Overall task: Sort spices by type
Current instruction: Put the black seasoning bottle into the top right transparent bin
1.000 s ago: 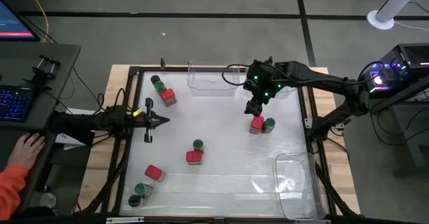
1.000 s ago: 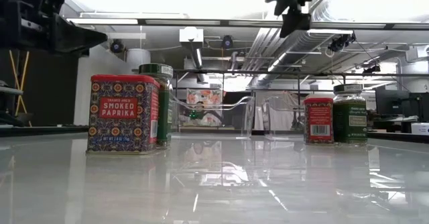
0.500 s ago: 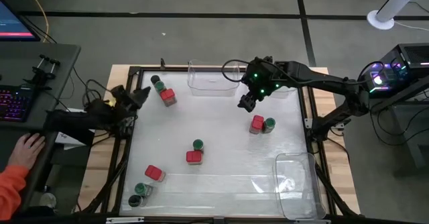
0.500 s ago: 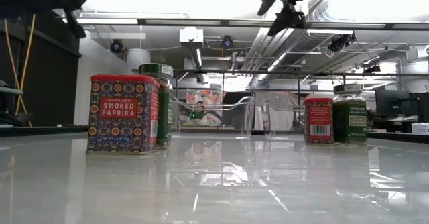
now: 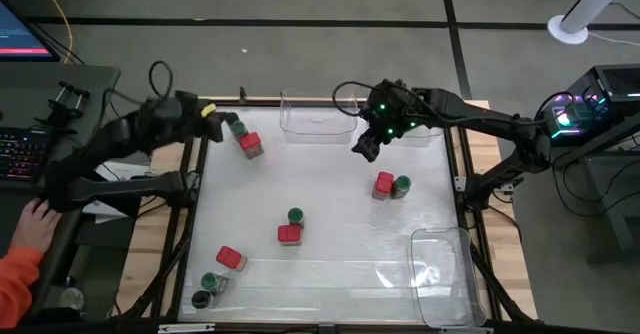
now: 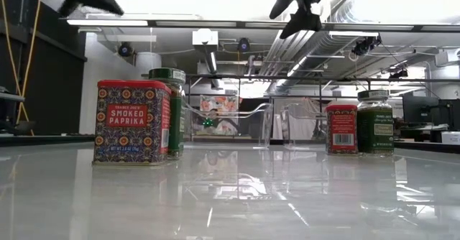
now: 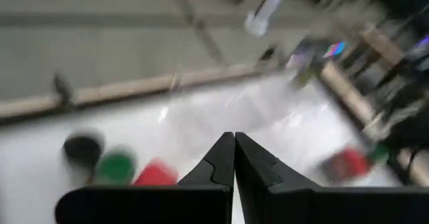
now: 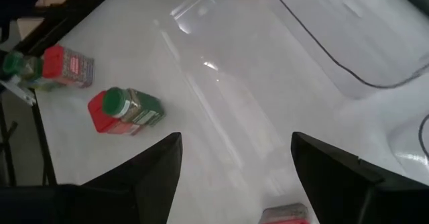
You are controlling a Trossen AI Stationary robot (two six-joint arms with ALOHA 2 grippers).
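Right gripper (image 5: 364, 146) open, empty, above table's far middle; left gripper (image 7: 234, 158) closed, empty, near far-left corner. We judge sorting unstarted: red-capped and green-capped spice jars (image 5: 392, 185) scattered in mixed clusters; clear plastic bins (image 5: 318, 117) empty.

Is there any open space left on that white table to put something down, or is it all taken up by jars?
Plenty is bare. The widest patch lies between the middle pair and the right pair. Another runs from the far-left jars down to the near-left group. Both clear bins look empty. The near-left corner is the most crowded.
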